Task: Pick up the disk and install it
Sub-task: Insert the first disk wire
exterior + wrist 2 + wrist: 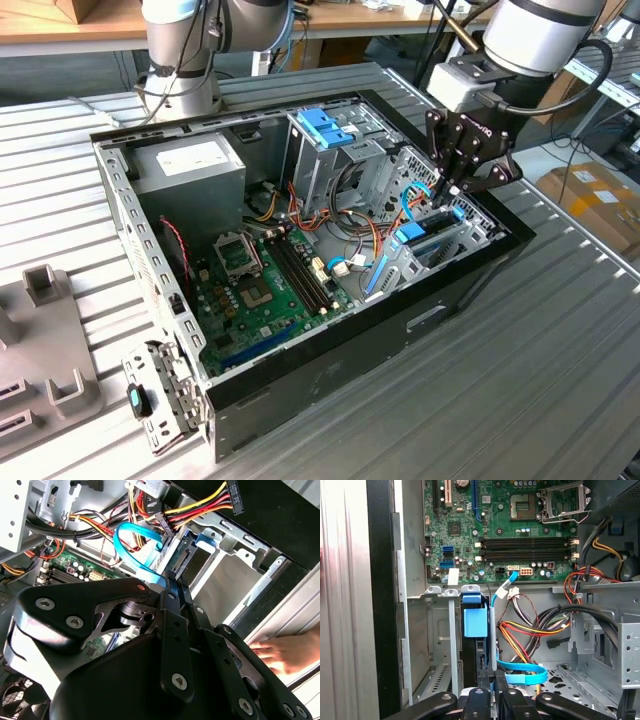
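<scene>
Surface (pixel 560 380): ribbed metal. It carries an open computer case (pixel 330 385) lying on its side, interior facing up.

Arm (pixel 540 35): comes in from the exterior view's right and reaches down over the case corner on that side.

Power-supply box (pixel 190 165): grey with a white sticker, in the far corner of the case toward the exterior view's left.

Motherboard (pixel 255 290): green, on the case floor, with memory slots and an empty processor socket visible.

Drive cage (pixel 325 165): upright metal, topped by a blue bracket (pixel 325 125), at the far middle of the case.

Drive bay (pixel 445 250): metal frame inside the case wall on the exterior view's right, directly under the end effector.

Disk (pixel 475 622): stands on edge in this bay, seen end-on in the first wrist view with one blue rail facing the camera. In the exterior view its blue rail (pixel 412 236) shows just below the fingertips.

End effector (pixel 452 192): black, pointing down into the bay. In both wrist views (pixel 492 680) (pixel 174 582) the fingers are drawn almost together, with the tips at the near end of the disk. Contact cannot be confirmed.

Blue flat data cable (pixel 520 672): loops just beside the fingers, loose end near the bay.

A person's hand (pixel 285 652): rests outside the case wall in the second wrist view
</scene>
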`<state>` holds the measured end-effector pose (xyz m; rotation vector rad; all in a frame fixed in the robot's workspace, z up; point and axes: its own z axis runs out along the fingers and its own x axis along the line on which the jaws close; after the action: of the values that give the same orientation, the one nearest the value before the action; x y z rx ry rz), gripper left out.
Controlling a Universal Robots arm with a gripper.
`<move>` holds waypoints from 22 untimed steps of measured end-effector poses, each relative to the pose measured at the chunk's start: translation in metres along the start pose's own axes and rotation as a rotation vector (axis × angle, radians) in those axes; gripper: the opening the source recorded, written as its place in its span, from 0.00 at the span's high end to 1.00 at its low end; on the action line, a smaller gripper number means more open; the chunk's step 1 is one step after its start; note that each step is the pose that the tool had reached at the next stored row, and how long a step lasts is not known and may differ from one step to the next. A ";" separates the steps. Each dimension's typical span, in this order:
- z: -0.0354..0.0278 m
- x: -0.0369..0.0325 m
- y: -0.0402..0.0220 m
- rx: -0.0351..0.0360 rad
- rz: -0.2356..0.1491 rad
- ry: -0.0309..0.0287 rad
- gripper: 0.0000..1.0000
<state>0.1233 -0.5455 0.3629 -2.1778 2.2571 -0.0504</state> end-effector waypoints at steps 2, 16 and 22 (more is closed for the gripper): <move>0.0008 0.0009 0.0004 0.0018 0.000 -0.0015 0.84; 0.0044 0.0101 0.0132 0.0936 -0.002 -0.0367 0.84; 0.0054 0.0111 0.0154 0.1073 -0.016 -0.0463 0.84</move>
<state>0.1077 -0.5561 0.3573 -2.1209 2.1599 -0.1170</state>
